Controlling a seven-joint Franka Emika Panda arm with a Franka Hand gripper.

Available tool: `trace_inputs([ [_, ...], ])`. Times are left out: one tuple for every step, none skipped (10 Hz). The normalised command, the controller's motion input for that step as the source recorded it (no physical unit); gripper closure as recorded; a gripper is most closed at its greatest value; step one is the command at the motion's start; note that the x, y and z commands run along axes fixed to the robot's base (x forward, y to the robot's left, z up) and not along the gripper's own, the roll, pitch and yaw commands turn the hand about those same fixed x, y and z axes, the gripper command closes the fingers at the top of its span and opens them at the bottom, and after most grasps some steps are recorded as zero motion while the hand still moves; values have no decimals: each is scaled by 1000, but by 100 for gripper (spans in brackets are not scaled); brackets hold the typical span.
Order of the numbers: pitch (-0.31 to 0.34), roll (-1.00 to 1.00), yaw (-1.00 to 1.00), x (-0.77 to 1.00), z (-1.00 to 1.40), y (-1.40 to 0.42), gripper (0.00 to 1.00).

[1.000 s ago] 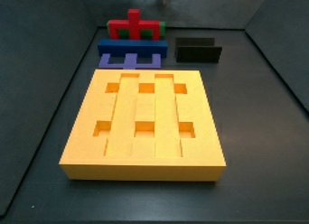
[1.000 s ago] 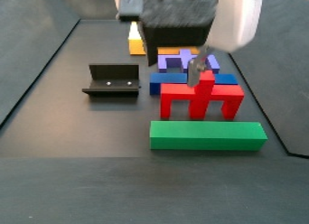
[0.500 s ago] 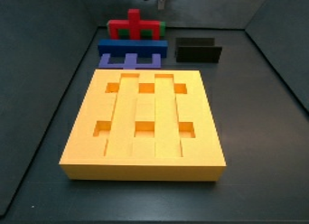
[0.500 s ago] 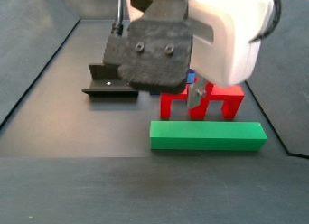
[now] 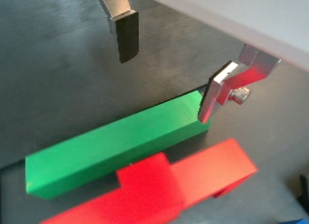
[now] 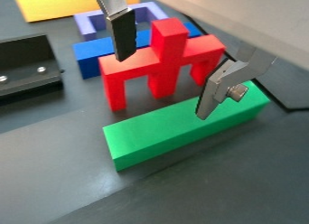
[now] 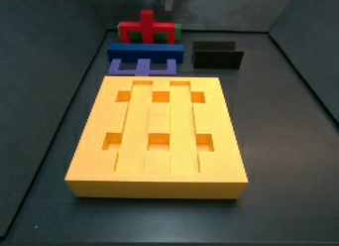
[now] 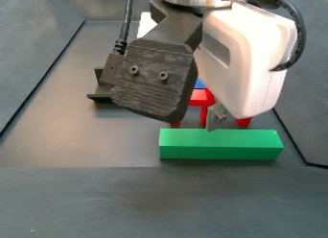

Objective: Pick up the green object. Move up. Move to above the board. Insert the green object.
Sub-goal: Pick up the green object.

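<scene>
The green object [image 8: 218, 143], a long green bar, lies flat on the dark floor, in front of the red cross-shaped block [image 8: 202, 106]. It shows in both wrist views [image 5: 115, 146] [image 6: 182, 130]. My gripper [image 8: 212, 117] hangs low over the bar, open and empty. In both wrist views the gripper [image 5: 167, 88] [image 6: 163, 83] has its jaws wide apart, one silver finger [image 6: 208, 97] just above the bar's end, the other finger [image 6: 121, 38] over the red block [image 6: 163, 65] in only one of them. The yellow-orange board [image 7: 159, 131] lies far from the gripper [image 7: 169, 0], past the blue block [image 7: 143, 60].
The black fixture [image 7: 219, 55] stands beside the blue notched block; it also shows in a wrist view [image 6: 31, 70] and a side view [image 8: 113, 90]. The red block [image 7: 149, 30] stands between the bar and the blue block [image 6: 103, 47]. Dark walls enclose the floor.
My gripper has come down and toward the green bar, now filling more of a side view and hiding the blue block and board there. No piece has moved.
</scene>
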Motion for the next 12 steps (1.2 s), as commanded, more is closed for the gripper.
trace_inputs([
  [-154, -101, -411, 0, -46, 63, 0],
  [-27, 0, -423, 80, -180, 0, 0],
  [-70, 0, -557, 60, -274, 0, 0],
  [-106, 0, -586, 91, -277, 0, 0],
  [-74, 0, -526, 77, -246, 46, 0],
  [-56, 51, -520, 51, -251, 69, 0],
  [-71, 20, -483, 0, -251, 109, 0],
  [-109, 0, -349, -109, -214, 180, 0],
  [-126, 0, -257, -23, -240, 163, 0],
  [-60, 0, -111, 23, -226, 114, 0],
  [-47, -6, -54, 63, -223, 0, 0],
  [-39, -17, -114, 54, -217, 0, 0],
])
